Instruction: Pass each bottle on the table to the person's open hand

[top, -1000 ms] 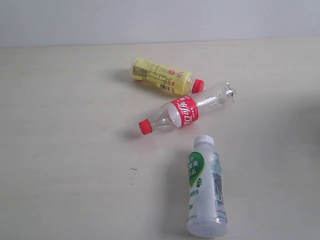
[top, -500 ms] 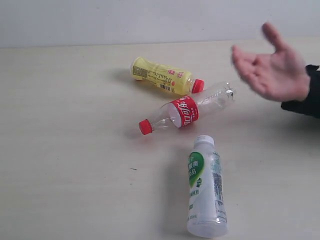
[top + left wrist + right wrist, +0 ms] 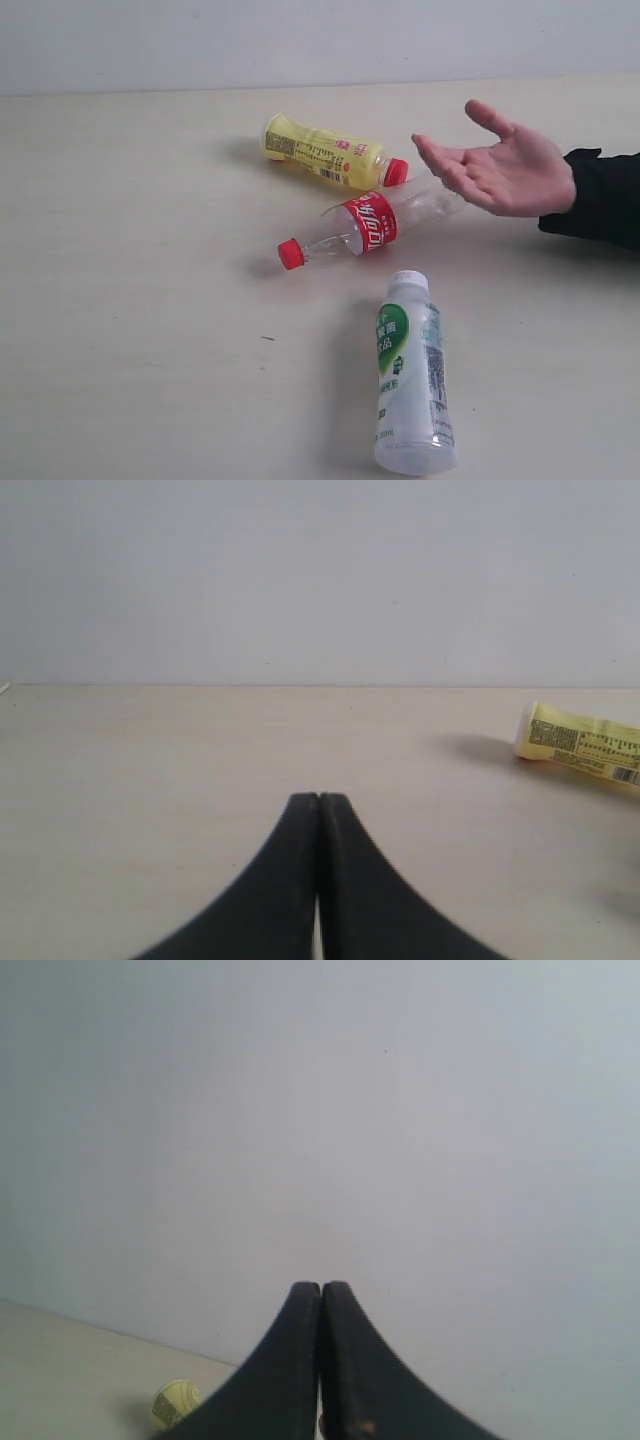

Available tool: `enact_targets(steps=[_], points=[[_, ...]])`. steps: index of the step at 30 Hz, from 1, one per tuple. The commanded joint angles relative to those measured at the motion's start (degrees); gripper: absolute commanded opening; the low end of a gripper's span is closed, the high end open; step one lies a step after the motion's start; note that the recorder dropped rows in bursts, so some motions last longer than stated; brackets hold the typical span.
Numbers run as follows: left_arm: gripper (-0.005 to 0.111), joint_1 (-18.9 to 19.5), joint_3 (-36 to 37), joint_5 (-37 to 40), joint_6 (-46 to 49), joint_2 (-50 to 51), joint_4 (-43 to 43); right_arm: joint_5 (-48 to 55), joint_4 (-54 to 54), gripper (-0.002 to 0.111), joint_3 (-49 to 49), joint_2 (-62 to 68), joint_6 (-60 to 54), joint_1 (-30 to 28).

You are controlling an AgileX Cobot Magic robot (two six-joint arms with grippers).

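Three bottles lie on the pale table (image 3: 130, 300) in the exterior view: a yellow one with a red cap (image 3: 330, 152) at the back, a clear one with a red label and cap (image 3: 365, 225) in the middle, and a white-green labelled one (image 3: 412, 375) at the front. A person's open hand (image 3: 500, 170), palm up, hovers at the right above the clear bottle's base. Neither gripper shows in the exterior view. My left gripper (image 3: 318, 798) is shut with nothing in it, and the yellow bottle (image 3: 580, 750) lies well off to its side. My right gripper (image 3: 320, 1287) is shut and empty, facing the wall.
A plain grey-white wall (image 3: 320, 40) runs behind the table's far edge. The person's black sleeve (image 3: 600, 195) comes in from the right edge. A bit of the yellow bottle (image 3: 175, 1402) shows low in the right wrist view.
The person's hand has come in from the right, lowered and settled palm up near the clear bottle's base. The bottles and both grippers have not moved.
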Motion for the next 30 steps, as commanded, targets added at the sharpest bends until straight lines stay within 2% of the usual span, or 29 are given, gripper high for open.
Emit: enact_targets(steps=[1,24,30], points=[[0.0,0.2,0.2,0.1,-0.2,-0.4,-0.3,0.7,-0.6,0.0,0.3,-0.2,0.1,-0.2],[0.0,0.2,0.2,0.1,-0.2,-0.4,-0.3,0.9,-0.3,0.001,1.6,-0.2,0.1,-0.2],[0.0,0.2,0.2,0.1,-0.2,-0.4,-0.3,1.2,-0.3,0.023,2.2,-0.2,0.1,-0.2]])
